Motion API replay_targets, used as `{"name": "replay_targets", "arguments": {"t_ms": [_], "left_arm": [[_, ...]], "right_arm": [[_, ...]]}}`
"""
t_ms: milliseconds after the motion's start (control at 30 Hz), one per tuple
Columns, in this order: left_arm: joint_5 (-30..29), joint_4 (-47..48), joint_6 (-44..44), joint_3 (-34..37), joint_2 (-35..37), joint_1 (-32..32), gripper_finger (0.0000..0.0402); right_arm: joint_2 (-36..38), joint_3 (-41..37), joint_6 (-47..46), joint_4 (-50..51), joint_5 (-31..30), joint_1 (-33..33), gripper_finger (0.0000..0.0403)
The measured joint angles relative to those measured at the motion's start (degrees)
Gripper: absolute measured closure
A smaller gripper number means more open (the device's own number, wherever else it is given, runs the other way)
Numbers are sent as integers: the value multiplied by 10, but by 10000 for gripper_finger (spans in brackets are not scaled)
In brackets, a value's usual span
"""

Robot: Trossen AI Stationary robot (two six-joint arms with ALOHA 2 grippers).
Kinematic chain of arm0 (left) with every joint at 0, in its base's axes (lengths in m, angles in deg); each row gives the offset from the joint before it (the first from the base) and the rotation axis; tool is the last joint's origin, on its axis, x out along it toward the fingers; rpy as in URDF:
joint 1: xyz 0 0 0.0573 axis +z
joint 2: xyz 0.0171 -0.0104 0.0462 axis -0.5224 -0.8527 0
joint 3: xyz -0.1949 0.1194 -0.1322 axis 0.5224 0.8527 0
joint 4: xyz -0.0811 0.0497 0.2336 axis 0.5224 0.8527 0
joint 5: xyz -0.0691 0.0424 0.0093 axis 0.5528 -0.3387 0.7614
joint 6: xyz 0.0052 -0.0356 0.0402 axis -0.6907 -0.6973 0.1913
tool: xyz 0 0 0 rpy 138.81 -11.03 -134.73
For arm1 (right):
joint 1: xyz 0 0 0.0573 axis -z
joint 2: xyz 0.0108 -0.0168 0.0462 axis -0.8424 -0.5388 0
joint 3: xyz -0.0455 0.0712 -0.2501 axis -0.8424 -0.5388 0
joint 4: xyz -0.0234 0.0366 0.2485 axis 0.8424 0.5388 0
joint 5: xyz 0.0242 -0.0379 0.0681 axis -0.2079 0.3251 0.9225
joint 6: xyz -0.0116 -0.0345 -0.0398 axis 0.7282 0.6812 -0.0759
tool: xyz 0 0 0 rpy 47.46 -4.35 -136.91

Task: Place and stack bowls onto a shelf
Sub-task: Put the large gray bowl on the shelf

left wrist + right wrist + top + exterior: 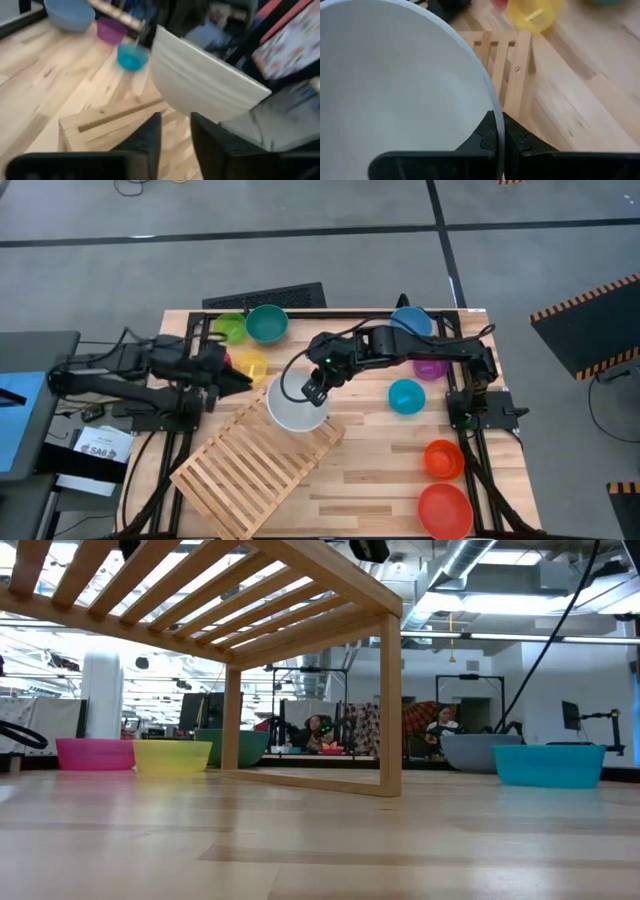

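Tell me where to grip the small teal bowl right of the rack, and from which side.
Grip the rim of the small teal plastic bowl, coming straight down from above, one finger inside the wall and one outside. It sits upright and open-mouthed on the light-wood tabletop, apart from the purple bowl, and its thin wall suits a pinch. The near edge is probably easiest.

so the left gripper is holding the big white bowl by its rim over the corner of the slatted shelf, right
Not quite: it is the right gripper, not the left. The right wrist view shows its fingers pinched on the rim of the white bowl, and the high view shows the right arm reaching in to it. The rest holds: the bowl is over the corner of the slatted shelf. The left gripper is moving beside it, holding nothing.
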Motion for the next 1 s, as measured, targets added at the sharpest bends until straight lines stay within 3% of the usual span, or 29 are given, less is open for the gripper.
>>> {"name": "replay_targets", "arguments": {"t_ms": [233,400,567,1000], "left_arm": [[1,60,10,-146,-90,-12,247],[-87,57,12,-217,-82,-12,244],[-151,64,13,-231,-60,-12,244],[-151,129,10,-230,-60,-12,244]], "right_arm": [[0,0,9,-34,-4,-23,379],[-5,0,23,-115,-3,-69,379],[-34,-2,6,-196,-2,-108,379],[-133,18,-154,-334,-60,-168,380]]}}
